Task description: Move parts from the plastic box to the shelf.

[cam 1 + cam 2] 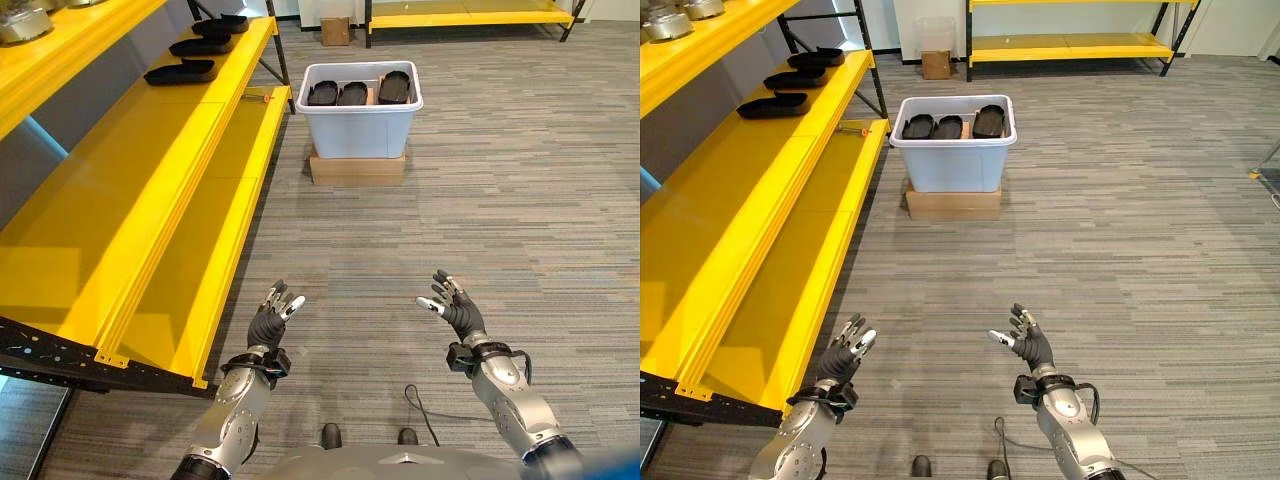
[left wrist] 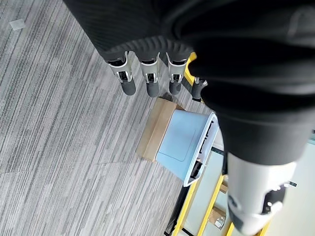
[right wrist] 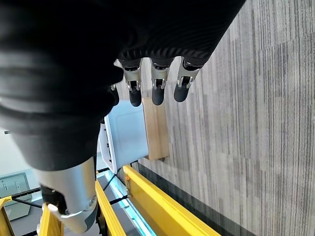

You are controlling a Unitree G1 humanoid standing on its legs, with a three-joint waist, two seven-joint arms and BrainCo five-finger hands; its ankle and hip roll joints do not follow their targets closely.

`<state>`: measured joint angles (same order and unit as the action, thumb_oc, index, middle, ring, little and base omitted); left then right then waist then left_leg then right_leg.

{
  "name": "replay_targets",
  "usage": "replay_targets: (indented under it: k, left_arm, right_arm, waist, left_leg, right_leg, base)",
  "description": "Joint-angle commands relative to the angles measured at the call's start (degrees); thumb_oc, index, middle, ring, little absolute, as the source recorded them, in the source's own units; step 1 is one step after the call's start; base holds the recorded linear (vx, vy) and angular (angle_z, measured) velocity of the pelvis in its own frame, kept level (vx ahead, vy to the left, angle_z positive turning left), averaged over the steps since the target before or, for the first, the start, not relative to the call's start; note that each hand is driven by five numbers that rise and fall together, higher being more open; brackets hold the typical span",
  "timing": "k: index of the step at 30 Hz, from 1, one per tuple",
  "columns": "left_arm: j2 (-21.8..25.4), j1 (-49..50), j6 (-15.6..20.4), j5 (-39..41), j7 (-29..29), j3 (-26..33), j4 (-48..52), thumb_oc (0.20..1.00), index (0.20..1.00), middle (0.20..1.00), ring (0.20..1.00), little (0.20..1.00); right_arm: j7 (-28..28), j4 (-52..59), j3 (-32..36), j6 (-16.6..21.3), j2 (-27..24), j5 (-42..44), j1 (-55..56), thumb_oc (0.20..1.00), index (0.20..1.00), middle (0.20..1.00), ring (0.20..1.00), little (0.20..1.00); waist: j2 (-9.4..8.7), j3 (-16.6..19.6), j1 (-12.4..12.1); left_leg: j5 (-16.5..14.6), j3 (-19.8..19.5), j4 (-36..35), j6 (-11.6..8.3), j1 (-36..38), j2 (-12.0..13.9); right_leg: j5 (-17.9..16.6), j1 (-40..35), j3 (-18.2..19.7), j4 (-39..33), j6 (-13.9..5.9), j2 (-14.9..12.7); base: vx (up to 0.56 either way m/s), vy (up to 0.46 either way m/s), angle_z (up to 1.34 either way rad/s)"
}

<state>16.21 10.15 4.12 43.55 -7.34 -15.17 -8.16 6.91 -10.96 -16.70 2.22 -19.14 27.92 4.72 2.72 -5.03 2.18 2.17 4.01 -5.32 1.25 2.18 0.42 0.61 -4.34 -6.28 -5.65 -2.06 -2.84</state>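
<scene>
Bright, even light — soft shadows

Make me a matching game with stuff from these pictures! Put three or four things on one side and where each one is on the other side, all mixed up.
Things:
1. plastic box
2. black parts
3. black trays
4. left hand

Places or states:
A. lying on the yellow shelf
B. standing on a flat cardboard box on the carpet
C. open and empty, raised over the carpet
D. lying inside the plastic box

Right pairs: 1-B, 2-D, 3-A, 4-C
</scene>
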Motion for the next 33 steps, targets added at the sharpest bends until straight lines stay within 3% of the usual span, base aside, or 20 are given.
replay_targets:
  k: [1,33]
  left_arm:
    - [1.0,-1.8,1.7,0.2,1.4,0.9,1.4,1.000,1.000,1.000,1.000,1.000]
    - [1.8,-1.6,2.0,-3.2,1.0,1.8,2.4,1.000,1.000,1.000,1.000,1.000]
  right_arm:
    - [-0.6,2.9,-0.5,2.4,-0.7,1.1,-1.7,1.000,1.000,1.000,1.000,1.000]
    - [-0.5,1.8,-0.9,1.7,0.0,2.2,-0.2,1.000,1.000,1.000,1.000,1.000]
  waist:
    - [-2.52,0.6,-0.5]
    - [-2.37,0.6,-0.4]
  left_leg:
    - [-5.5,-1.5,0.3,-1.96,1.8,2.0]
    - [-5.8,-2.1,0.3,-1.86,2.4,1.9]
  right_leg:
    - [1.7,0.3,-2.5,0.6,-3.53,-3.1]
    - [2.4,-0.9,-3.0,0.6,-3.22,-3.0]
  base:
    - [0.00,0.000,0.00]
    - [0.00,0.000,0.00]
